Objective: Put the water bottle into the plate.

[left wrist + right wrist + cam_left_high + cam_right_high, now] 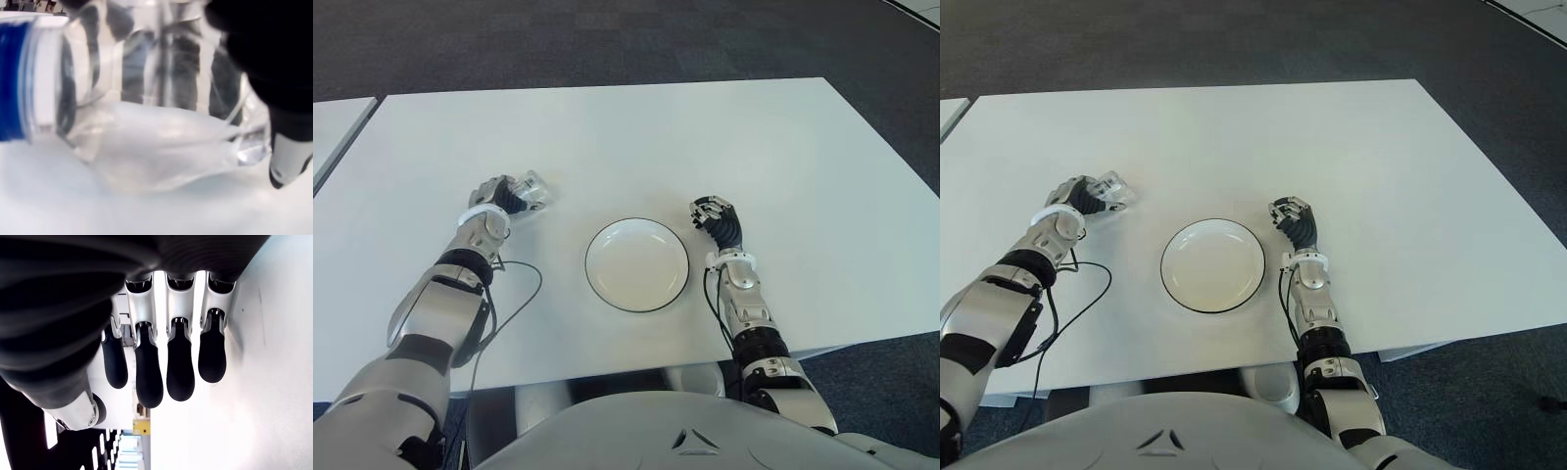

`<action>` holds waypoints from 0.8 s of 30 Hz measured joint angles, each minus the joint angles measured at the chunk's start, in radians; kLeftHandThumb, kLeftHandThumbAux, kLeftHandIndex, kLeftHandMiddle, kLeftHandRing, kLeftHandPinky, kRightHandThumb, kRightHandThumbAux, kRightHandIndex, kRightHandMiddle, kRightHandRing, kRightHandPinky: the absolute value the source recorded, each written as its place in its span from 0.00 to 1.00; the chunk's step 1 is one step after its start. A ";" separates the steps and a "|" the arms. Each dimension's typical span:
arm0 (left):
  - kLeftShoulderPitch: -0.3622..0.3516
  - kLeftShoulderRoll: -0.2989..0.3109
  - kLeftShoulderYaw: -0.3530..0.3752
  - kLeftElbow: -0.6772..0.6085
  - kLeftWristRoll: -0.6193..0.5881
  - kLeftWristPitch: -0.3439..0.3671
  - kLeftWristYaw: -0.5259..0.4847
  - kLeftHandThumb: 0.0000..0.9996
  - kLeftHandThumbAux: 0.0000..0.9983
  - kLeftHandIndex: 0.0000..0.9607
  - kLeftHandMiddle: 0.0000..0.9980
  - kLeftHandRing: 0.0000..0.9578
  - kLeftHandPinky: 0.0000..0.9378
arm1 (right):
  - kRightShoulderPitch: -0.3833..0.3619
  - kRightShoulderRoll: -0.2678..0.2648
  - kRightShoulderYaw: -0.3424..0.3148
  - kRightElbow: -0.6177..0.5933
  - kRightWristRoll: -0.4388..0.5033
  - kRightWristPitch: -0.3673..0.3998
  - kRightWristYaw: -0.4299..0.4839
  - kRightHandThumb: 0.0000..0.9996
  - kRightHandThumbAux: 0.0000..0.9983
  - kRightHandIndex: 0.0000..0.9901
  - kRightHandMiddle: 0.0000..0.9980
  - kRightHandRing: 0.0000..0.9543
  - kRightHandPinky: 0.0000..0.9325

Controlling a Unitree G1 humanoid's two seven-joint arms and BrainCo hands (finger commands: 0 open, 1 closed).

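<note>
The clear water bottle (530, 191) lies on its side on the white table, left of the plate. My left hand (501, 200) is wrapped around it, dark fingers curled over its body. In the left wrist view the bottle (161, 142) fills the frame, touching the tabletop, with its blue band at one end and one fingertip (288, 164) against it. The white plate (636, 264) with a thin dark rim sits empty at the table's middle front. My right hand (713, 213) shows just right of the plate, its fingers (180, 367) loosely bent and holding nothing.
The white table (705, 137) stretches far beyond the plate. A black cable (514, 304) loops on the tabletop beside my left forearm. A second table's corner (333, 127) adjoins at the far left. Dark carpet surrounds the tables.
</note>
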 measured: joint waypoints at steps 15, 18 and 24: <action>0.010 0.000 0.011 -0.013 -0.023 -0.032 0.000 0.85 0.67 0.41 0.54 0.89 0.91 | -0.003 -0.002 -0.001 0.004 0.000 -0.001 0.000 0.70 0.73 0.44 0.63 0.64 0.64; 0.005 0.001 0.011 -0.017 -0.024 -0.047 0.004 0.85 0.67 0.41 0.54 0.89 0.89 | -0.004 -0.002 -0.001 0.008 0.000 -0.005 0.000 0.70 0.73 0.44 0.63 0.64 0.65; -0.005 0.008 0.005 -0.044 -0.021 -0.069 0.008 0.85 0.67 0.41 0.53 0.88 0.87 | -0.009 -0.001 -0.005 0.019 0.001 -0.017 0.002 0.70 0.73 0.44 0.63 0.64 0.64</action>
